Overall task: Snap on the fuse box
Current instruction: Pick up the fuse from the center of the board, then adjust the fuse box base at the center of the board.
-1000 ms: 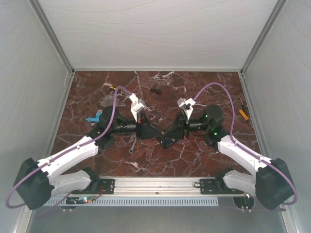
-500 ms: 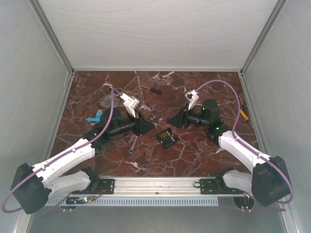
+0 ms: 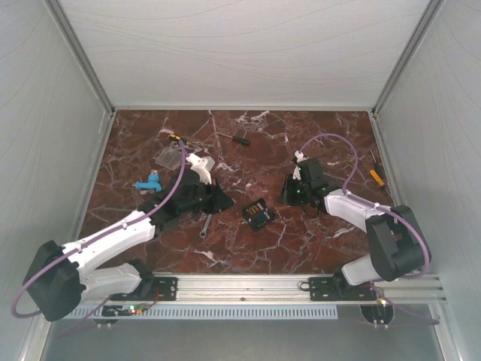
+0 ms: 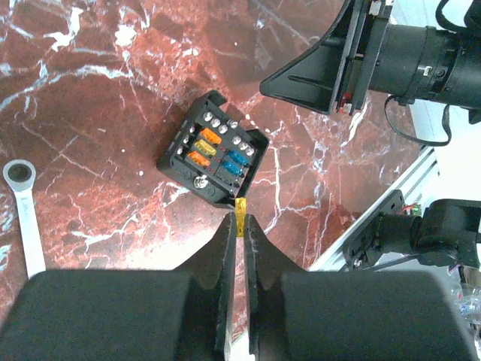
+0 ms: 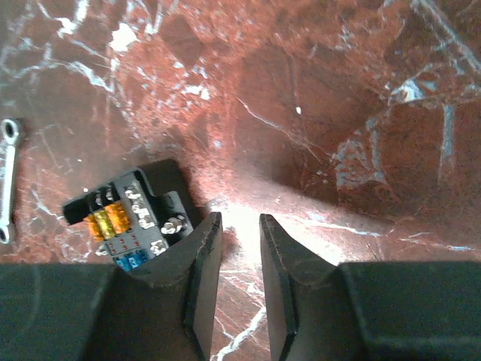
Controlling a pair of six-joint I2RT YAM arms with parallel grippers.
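Observation:
The fuse box [image 3: 258,213] is a small black box with orange and blue fuses showing, lying open-side up on the marble table. It also shows in the left wrist view [image 4: 214,150] and the right wrist view [image 5: 128,214]. My left gripper [image 3: 222,199] sits just left of it, shut on a thin yellow fuse [image 4: 240,207] at its fingertips [image 4: 230,226]. My right gripper [image 3: 289,192] is right of the box, slightly open and empty [image 5: 240,222]. The clear plastic cover [image 3: 169,156] lies far left at the back.
A small wrench [image 3: 204,223] lies left of the box, also in the left wrist view [image 4: 22,203]. A blue part [image 3: 148,182] is at the left. A black screwdriver [image 3: 239,138] lies at the back, an orange one [image 3: 376,177] at the right edge.
Both grippers met over the fuse box a second ago. They have drawn apart, the left to the left and the right back and to the right, leaving the box on the table.

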